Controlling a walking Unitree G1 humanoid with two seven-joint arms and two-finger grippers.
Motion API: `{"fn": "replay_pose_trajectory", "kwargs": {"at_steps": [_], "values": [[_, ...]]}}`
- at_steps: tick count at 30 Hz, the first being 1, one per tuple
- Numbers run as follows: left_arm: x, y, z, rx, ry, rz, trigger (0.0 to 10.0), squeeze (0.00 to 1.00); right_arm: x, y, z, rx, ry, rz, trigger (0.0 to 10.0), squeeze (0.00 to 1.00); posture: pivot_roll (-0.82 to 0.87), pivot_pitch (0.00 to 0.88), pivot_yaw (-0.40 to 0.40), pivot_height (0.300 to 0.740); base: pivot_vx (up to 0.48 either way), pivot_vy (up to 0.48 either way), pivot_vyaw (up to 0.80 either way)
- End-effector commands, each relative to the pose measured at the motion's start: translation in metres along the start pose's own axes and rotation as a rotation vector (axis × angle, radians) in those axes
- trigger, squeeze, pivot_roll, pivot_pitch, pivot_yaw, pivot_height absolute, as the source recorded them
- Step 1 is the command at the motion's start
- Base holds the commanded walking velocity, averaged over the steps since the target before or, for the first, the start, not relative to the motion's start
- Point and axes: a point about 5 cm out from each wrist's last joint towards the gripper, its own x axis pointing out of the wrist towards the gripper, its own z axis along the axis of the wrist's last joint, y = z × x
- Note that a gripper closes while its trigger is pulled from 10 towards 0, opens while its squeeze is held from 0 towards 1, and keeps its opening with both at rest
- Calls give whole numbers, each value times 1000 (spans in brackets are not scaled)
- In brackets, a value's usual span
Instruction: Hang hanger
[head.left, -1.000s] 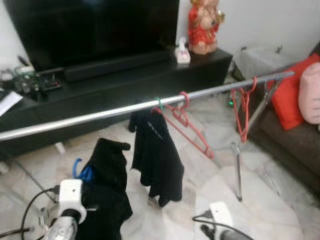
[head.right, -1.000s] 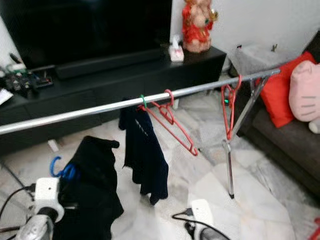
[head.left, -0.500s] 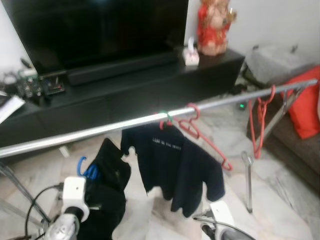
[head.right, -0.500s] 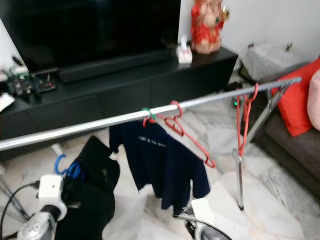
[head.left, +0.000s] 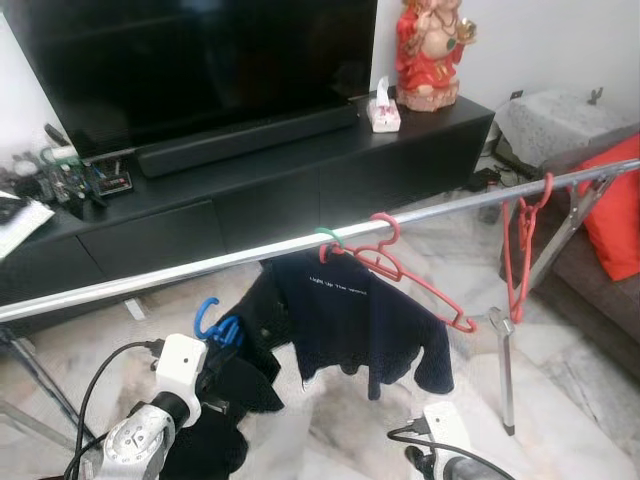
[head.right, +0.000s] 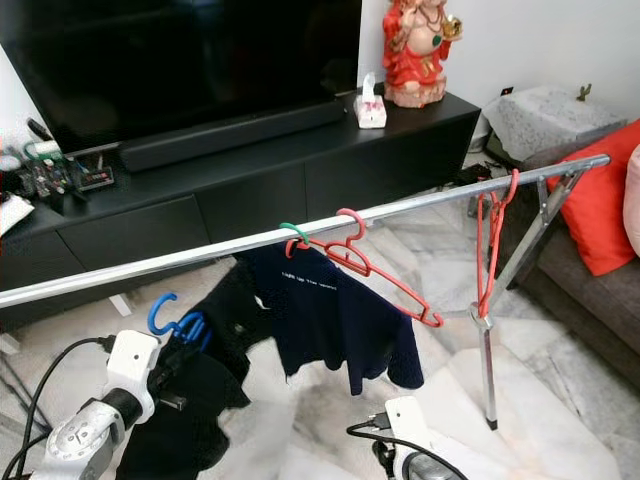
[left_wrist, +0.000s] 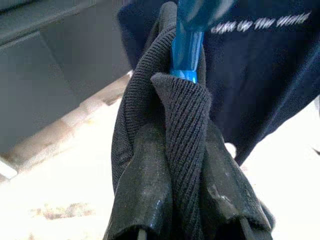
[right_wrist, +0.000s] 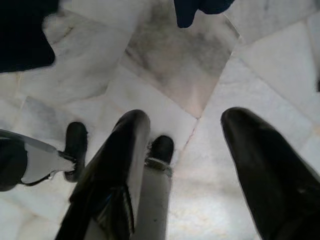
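Holding blue hanger (head.right: 172, 318) with black garment (head.left: 225, 385), left gripper (left_wrist: 182, 165) pinches knitted fabric just under hook. Rail (head.right: 200, 252) above and ahead of claw, hook not yet on. Lift and hooking remain. Right gripper (right_wrist: 187, 165) spread, idle over floor.

Shirt (head.left: 365, 320) on rail (head.left: 180, 268), TV cabinet (head.left: 250, 185) behind.

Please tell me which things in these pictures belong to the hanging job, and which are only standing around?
For the job:
- blue hanger with black garment, held by the left end effector
- metal rail

Only standing around:
- navy T-shirt already hung
- two red hangers
- television
- red figurine
- right end effector, open above the floor
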Motion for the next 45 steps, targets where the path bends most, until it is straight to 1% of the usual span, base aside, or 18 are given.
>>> {"fn": "replay_pose_trajectory", "kwargs": {"at_steps": [1,29,30,31,32,33,34,42,45], "values": [[3,1,11,26,-34,-12,10000,0,0,-1,0,-1,5,-4,10000,0,-49,0,43,740,0,0,0],[3,1,11,26,-34,-12,10000,0,0,-1,0,-1,5,-4,10000,0,-49,0,43,740,0,0,0],[4,1,15,16,-35,-16,10000,0,0,-1,0,0,5,-3,10000,0,-50,0,44,740,0,0,0],[18,4,28,-16,-72,39,10000,0,0,-1,0,2,5,-4,10000,0,-64,0,48,740,0,0,0],[28,5,37,-37,-96,73,10000,0,0,0,0,2,6,-4,10000,0,-61,0,46,740,0,0,0],[34,6,43,-52,-112,94,10000,0,0,0,0,2,6,-4,10000,0,-61,0,46,740,0,0,0],[37,6,45,-59,-119,105,10000,0,0,0,0,2,6,-4,10000,0,-61,0,46,740,0,0,0],[38,5,47,-54,-121,93,10000,0,0,0,0,0,5,-1,10000,0,-60,0,47,740,0,0,0],[41,8,49,-56,-113,132,10000,0,0,0,0,2,5,0,10000,0,-64,0,50,740,0,0,0]]}}
